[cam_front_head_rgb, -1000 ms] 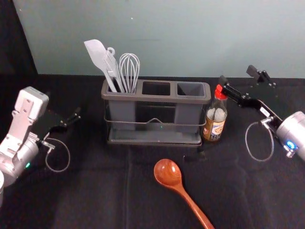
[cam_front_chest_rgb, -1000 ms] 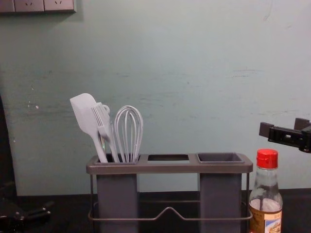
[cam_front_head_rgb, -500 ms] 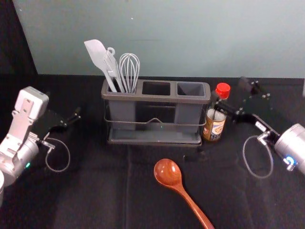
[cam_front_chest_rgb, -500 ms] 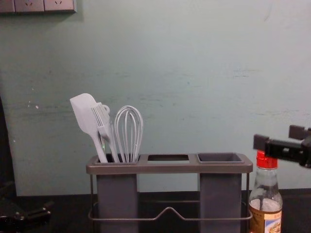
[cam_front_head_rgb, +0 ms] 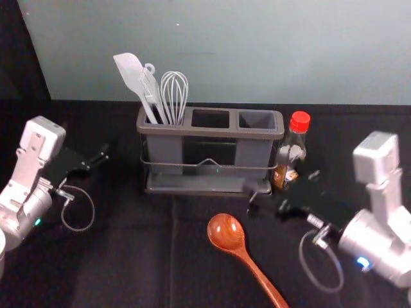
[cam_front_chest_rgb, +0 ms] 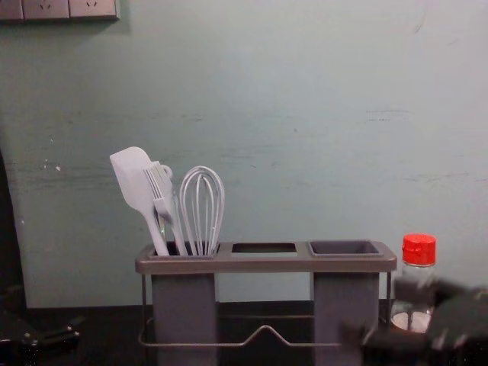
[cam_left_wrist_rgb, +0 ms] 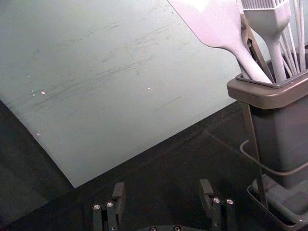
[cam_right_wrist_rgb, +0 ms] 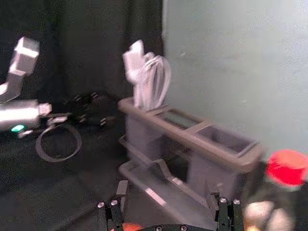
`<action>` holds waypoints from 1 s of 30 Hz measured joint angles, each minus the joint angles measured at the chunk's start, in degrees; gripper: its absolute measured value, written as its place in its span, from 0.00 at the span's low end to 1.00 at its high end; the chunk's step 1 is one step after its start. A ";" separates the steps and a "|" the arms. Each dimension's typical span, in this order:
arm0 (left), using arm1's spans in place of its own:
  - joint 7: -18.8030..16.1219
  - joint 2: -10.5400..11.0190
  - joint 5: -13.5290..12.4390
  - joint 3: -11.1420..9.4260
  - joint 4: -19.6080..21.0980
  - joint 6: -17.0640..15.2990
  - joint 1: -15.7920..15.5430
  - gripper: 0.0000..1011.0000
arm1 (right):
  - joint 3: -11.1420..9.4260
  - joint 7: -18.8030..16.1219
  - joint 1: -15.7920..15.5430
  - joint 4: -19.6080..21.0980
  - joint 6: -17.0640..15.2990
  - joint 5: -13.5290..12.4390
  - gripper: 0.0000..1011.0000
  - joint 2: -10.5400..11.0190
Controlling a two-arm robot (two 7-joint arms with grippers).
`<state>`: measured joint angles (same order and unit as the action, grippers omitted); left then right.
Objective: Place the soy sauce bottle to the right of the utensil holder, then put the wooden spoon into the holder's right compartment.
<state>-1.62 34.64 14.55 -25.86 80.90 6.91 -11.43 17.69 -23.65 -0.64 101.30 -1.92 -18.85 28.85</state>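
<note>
The soy sauce bottle (cam_front_head_rgb: 294, 149) with its red cap stands upright beside the right end of the utensil holder (cam_front_head_rgb: 209, 131). My right gripper (cam_front_head_rgb: 282, 186) is open and low, in front of the bottle and partly over its lower part; in its wrist view the gripper (cam_right_wrist_rgb: 167, 192) has nothing between its fingers, with the bottle cap (cam_right_wrist_rgb: 287, 167) off to one side. The wooden spoon (cam_front_head_rgb: 226, 232) lies on the table, bowl toward the holder. My left gripper (cam_front_head_rgb: 96, 160) is parked at the left, open in its wrist view (cam_left_wrist_rgb: 162, 188).
White utensils, a spatula (cam_front_head_rgb: 131, 76) and a whisk (cam_front_head_rgb: 174, 93) among them, stand in the holder's left compartment. Its right compartment (cam_front_head_rgb: 257, 120) is empty. A plain wall (cam_front_chest_rgb: 305, 114) rises behind, and black cloth (cam_front_head_rgb: 122, 256) covers the table.
My right gripper has come down from beside the bottle's cap and toward the robot, now low in front of it. Bottle, holder, spoon and left arm have stayed put.
</note>
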 joint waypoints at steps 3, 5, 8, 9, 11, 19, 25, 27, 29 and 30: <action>0.00 0.00 0.00 0.00 0.00 0.00 0.00 0.99 | 1.86 -0.86 -0.06 -0.74 -0.10 0.51 0.99 -0.25; 0.00 0.00 0.00 0.00 0.00 0.00 0.00 0.99 | 2.85 -1.23 -0.05 -1.22 -0.11 0.81 0.99 -0.52; 0.00 0.00 0.00 0.00 0.00 0.00 0.00 0.99 | 4.57 -1.67 0.17 -2.34 -0.01 1.31 0.99 -1.23; 0.00 0.00 0.00 0.00 0.00 0.00 0.00 0.99 | 4.57 -1.67 0.17 -2.34 -0.01 1.31 0.99 -1.23; 0.00 0.00 0.00 0.00 0.00 0.00 0.00 0.99 | 5.23 -1.98 0.38 -3.00 0.31 1.41 0.99 -1.58; 0.00 0.00 0.00 0.00 0.00 0.00 0.00 0.99 | 5.70 -2.22 0.59 -3.56 0.82 1.51 0.99 -1.85; 0.00 0.00 0.00 0.00 0.00 0.00 0.00 0.99 | 5.64 -2.19 0.57 -3.49 0.77 1.51 0.99 -1.83; 0.00 0.00 0.00 0.00 0.00 0.00 0.00 0.99 | 5.61 -2.18 0.56 -3.45 0.74 1.50 0.99 -1.82; 0.00 0.00 0.00 0.00 0.00 0.00 0.00 0.99 | 5.57 -2.18 0.55 -3.43 0.72 1.50 0.99 -1.81; 0.00 0.00 0.00 0.00 0.00 0.00 0.00 0.99 | 5.57 -2.18 0.55 -3.42 0.71 1.50 0.99 -1.81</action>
<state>-1.62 34.64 14.55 -25.86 80.90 6.91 -11.43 23.26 -25.83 -0.10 97.88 -1.21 -17.36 27.04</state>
